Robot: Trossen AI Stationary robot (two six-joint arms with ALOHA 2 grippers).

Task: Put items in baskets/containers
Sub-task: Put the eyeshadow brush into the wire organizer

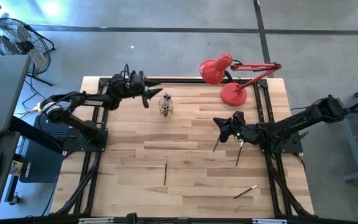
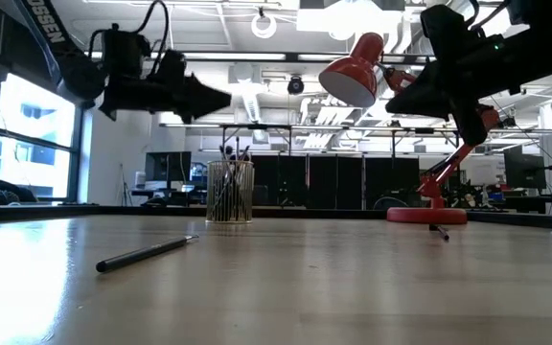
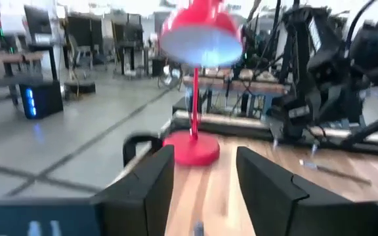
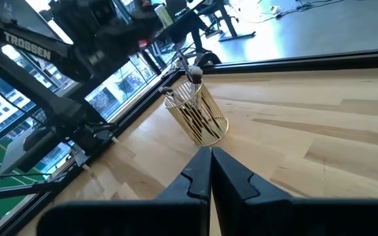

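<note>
A small gold wire cup stands on the table's far left part with several thin dark sticks upright in it; the low view and the right wrist view show it too. My left gripper hovers open just left of and above the cup, level, with nothing between its fingers. My right gripper hangs shut and empty right of centre, pointing at the cup. Loose sticks lie flat on the table: one at the centre, two by the right arm, and one near the front right.
A red desk lamp stands at the table's far right, its round base on the wood and its shade above. A fan and a dark desk stand off the table at the left.
</note>
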